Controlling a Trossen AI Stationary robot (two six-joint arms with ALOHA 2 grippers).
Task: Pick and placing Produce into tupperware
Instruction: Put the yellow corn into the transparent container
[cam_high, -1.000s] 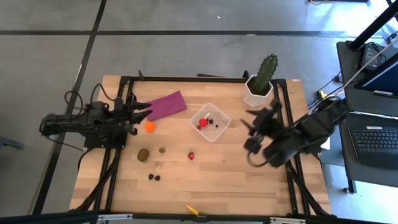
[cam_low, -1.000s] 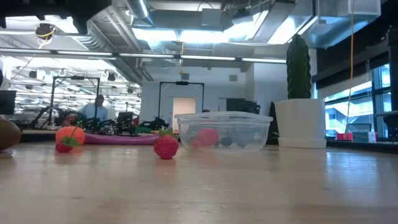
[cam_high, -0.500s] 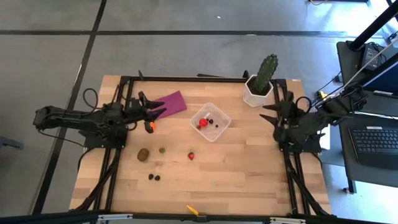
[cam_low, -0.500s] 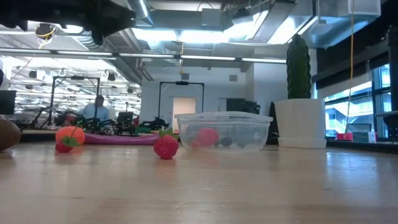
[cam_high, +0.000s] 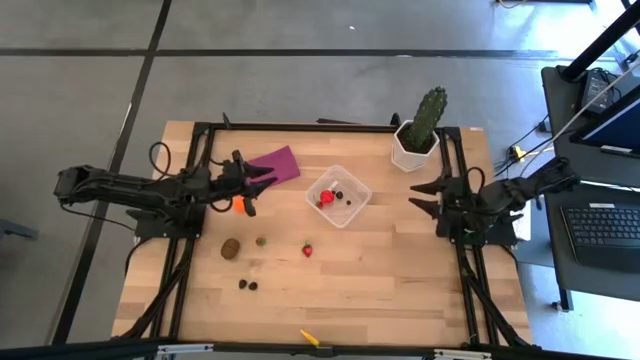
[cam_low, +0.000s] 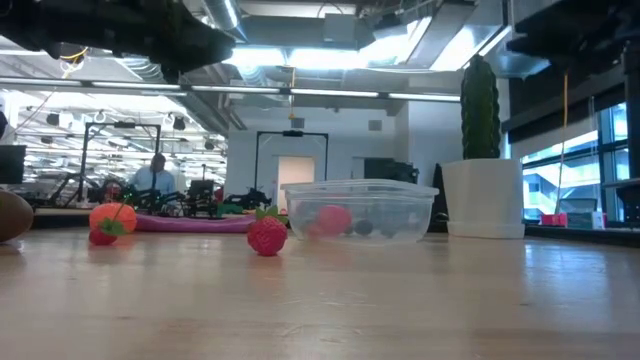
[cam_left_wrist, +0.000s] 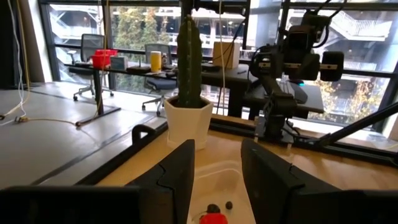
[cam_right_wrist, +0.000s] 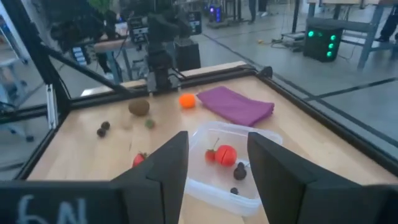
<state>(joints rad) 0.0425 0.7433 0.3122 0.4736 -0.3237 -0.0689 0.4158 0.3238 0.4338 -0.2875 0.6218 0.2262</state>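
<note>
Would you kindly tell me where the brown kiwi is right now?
In the high view, the brown kiwi lies on the table's left half, beside a small green piece and below the orange ball.

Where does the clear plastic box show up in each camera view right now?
High view: box at table centre, left of the cactus.
Low view: box mid-picture, left of the cactus pot.
Left wrist view: box at the bottom, between the fingers, below the cactus.
Right wrist view: box at bottom centre; cactus not in view.
Shared landmark: the red strawberry inside it.
</note>
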